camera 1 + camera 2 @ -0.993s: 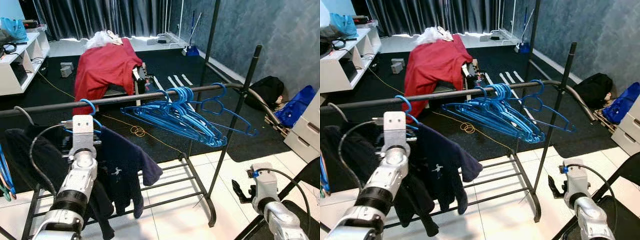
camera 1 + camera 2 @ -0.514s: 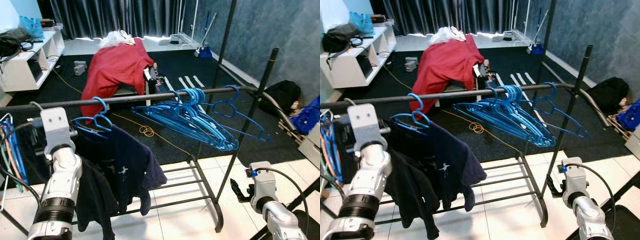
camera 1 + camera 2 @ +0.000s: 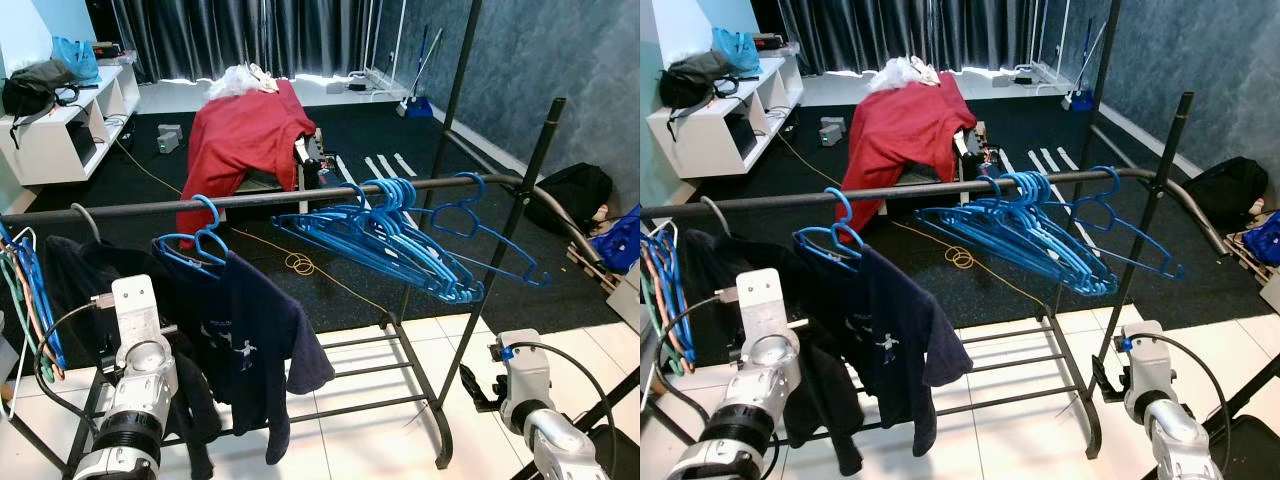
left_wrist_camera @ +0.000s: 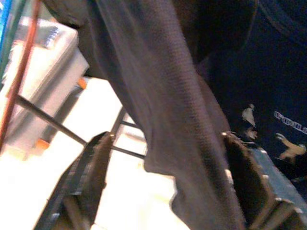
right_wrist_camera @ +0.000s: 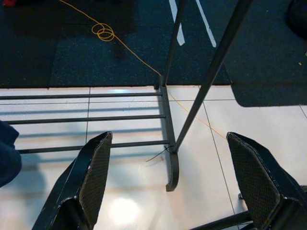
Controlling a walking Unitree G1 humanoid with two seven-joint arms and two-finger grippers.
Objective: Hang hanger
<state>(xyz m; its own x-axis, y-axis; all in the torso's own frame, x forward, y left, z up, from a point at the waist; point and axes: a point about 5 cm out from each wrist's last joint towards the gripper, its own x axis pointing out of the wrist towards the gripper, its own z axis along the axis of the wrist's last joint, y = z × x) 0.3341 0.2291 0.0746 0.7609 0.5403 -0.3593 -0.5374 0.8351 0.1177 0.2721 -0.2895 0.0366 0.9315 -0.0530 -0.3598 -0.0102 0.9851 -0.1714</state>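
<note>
Blue plastic hanger (image 3: pixel 196 247) hooked on the dark rail (image 3: pixel 260 199), up and ahead of the left gripper (image 4: pixel 163 182), carrying a navy shirt (image 3: pixel 255 340). Fingers of the left gripper spread apart, nothing clamped between them, with a fold of dark brown garment (image 4: pixel 163 96) hanging right in front and blocking the way. On the navy shirt, small white print; in the left wrist view only some letters like "POLO", too blurred to read surely. Just beside this gripper on the outer side, thin coloured hangers (image 3: pixel 30 300) at the rail end.

Further along the rail toward the right gripper (image 5: pixel 168 191), a bundle of blue hangers (image 3: pixel 385 240) leaning together. Right gripper low, fingers wide apart and empty, above white tiles (image 5: pixel 124 211). Ahead of it the rack's foot (image 5: pixel 171 167), slanted post (image 5: pixel 211 72) and lower bars (image 5: pixel 81 117); beyond these a dark carpet (image 5: pixel 57 48) with a yellow cable (image 5: pixel 103 32).

Far behind the rail, a red cloth (image 3: pixel 240 135) over some furniture and a white shelf (image 3: pixel 60 130). Open room mostly on the tiles between the rack foot and the right gripper.
</note>
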